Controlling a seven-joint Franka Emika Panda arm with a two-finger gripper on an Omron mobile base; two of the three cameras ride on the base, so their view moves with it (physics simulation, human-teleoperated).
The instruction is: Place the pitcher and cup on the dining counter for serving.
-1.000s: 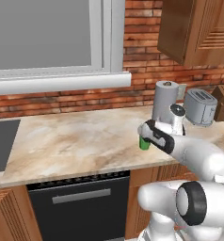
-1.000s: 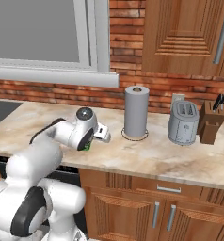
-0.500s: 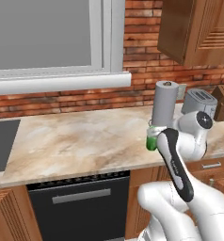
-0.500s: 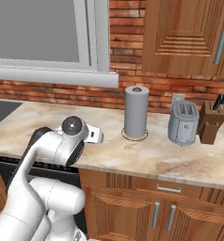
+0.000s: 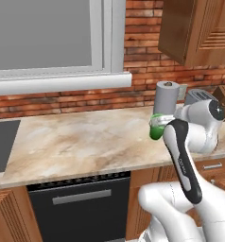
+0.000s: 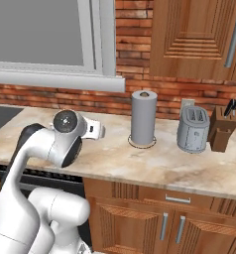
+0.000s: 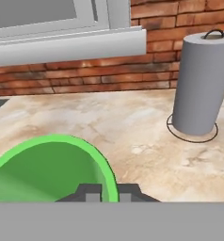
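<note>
While the claw [image 7: 106, 192] pinches the rim of the cup [image 7: 48, 169] with its jaws nearly together, one fingertip sits inside the rim and one outside in the hand view. Cup is green and translucent, held up off the counter surface [image 5: 86, 142], not resting on it. Left base view shows the cup [image 5: 156, 128] at the end of the arm, in front of the grey paper towel roll [image 5: 166, 98] and above the beige marbled stone top. Right base view: the white wrist with its round dark joint hovers over the front part of the surface [image 6: 154, 163], left of the roll [image 6: 143, 119]. Roll stands upright on a ring stand, close to the brick backsplash [image 6: 140, 74]. Right of the roll sit a grey toaster [image 6: 193, 130] and a wooden knife block [image 6: 223, 130], side by side. Window [image 5: 43, 33] with a grey sill above the surface. Dishwasher [image 5: 81, 203] front below the surface edge. Wood cabinets [image 6: 199, 34] overhead.
</note>
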